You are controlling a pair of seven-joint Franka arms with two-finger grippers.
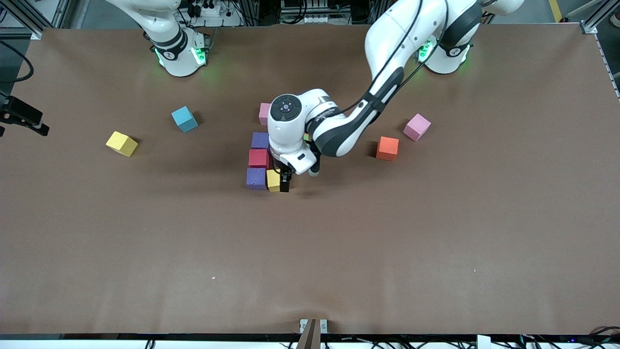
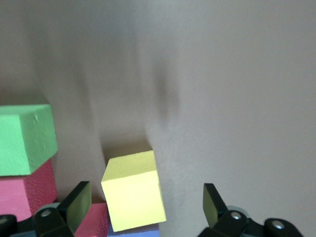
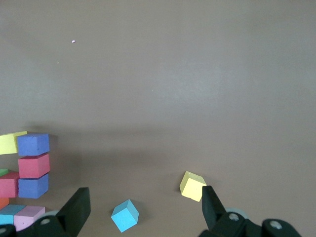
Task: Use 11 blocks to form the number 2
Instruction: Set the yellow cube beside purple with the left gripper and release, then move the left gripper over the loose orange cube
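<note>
We have the left hand (image 1: 286, 182) over the middle of the table (image 1: 436, 232), its fingers (image 2: 76, 205) spread apart well above a yellow block (image 1: 272, 180). That block sits on the table touching a purple block (image 1: 255, 178), in the row of the number 2 (image 1: 261, 155) nearest the front camera. The red block (image 1: 258, 158), another purple block (image 1: 260, 140) and a pink block (image 1: 264, 113) run up from there; the arm hides the rest.

We judge this a placement just let go. To do it well, we should:
- stay well up, so neither finger drags the yellow block off its neighbour;
- check it sits flush before fetching the next block.

Loose blocks lie apart:
- orange block (image 1: 387, 148) and pink one (image 1: 416, 127) toward the left arm's end;
- light blue block (image 1: 184, 118) and yellow one (image 1: 121, 143) toward the right arm's end.

The right hand (image 3: 143, 217) waits, fingers apart, above its own end of the table.
</note>
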